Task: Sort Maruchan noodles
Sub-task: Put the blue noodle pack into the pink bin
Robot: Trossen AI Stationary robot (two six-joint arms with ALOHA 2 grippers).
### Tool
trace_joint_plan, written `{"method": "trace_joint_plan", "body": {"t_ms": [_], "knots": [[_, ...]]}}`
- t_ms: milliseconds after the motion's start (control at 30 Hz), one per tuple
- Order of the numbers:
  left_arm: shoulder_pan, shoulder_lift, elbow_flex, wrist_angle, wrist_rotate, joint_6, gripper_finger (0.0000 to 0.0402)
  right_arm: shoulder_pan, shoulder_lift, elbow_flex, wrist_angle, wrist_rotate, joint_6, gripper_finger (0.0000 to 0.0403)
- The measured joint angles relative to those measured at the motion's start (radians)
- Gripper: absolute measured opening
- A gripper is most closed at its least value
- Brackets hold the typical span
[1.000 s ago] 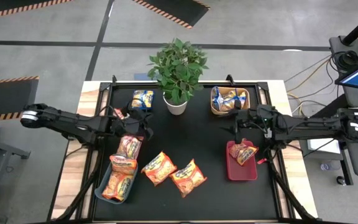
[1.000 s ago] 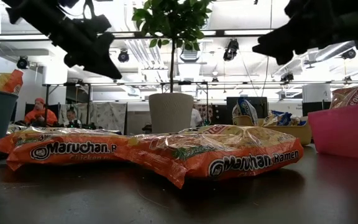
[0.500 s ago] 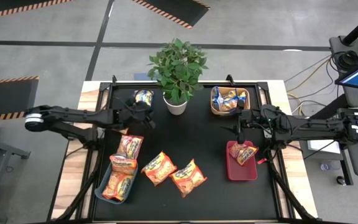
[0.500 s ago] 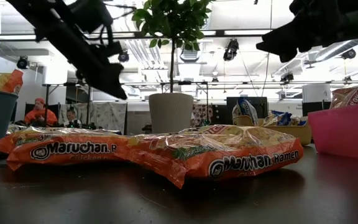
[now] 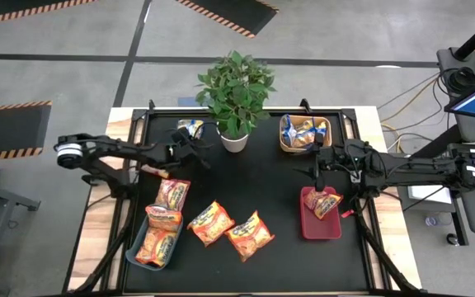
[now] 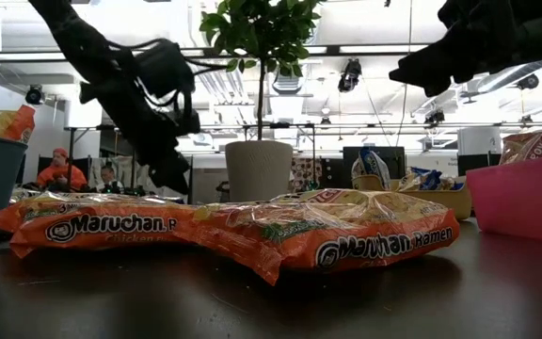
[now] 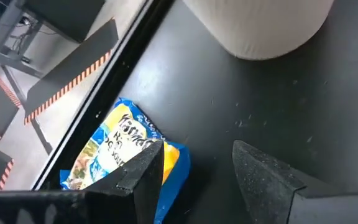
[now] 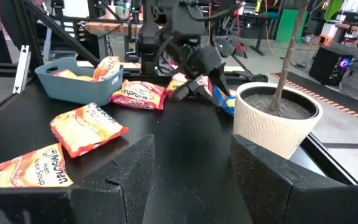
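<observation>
L gripper [image 5: 190, 142] is hovering over the blue-and-yellow packet [image 7: 118, 151] beside the plant pot [image 5: 232, 140], fingers spread, gripping nothing. R gripper [image 5: 322, 165] is hanging above the red bin [image 5: 321, 228], fingers apart, empty. Orange packets [image 5: 229, 228] are lying mid-mat; others are sitting in the grey-blue bin [image 5: 133, 254].

The left arm's dark two-finger gripper [image 5: 190, 142] has swung from above the flat orange plastic noodle packet [image 5: 172, 194] at left centre of the high view up and slightly to the right, and now sits over the blue-and-yellow plastic noodle packet [image 7: 122, 152] beside the white plant pot [image 5: 232, 140]. Its fingers have parted.
</observation>
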Motion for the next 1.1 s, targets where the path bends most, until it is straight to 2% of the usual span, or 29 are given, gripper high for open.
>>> {"method": "trace_joint_plan", "body": {"t_ms": [367, 833, 1100], "knots": [[0.069, 0.031, 0.000, 0.007, 0.073, 0.068, 0.0175, 0.000, 0.000, 0.000, -0.007, 0.000, 0.003, 0.0199], [0.111, 0.042, 0.000, 0.036, 0.086, 0.067, 0.0175, 0.000, 0.000, 0.000, -0.008, 0.000, 0.006, 0.0199], [0.119, 0.095, 0.000, 0.083, 0.092, 0.067, 0.0175, 0.000, 0.000, 0.000, -0.010, 0.000, 0.006, 0.0199]]}}
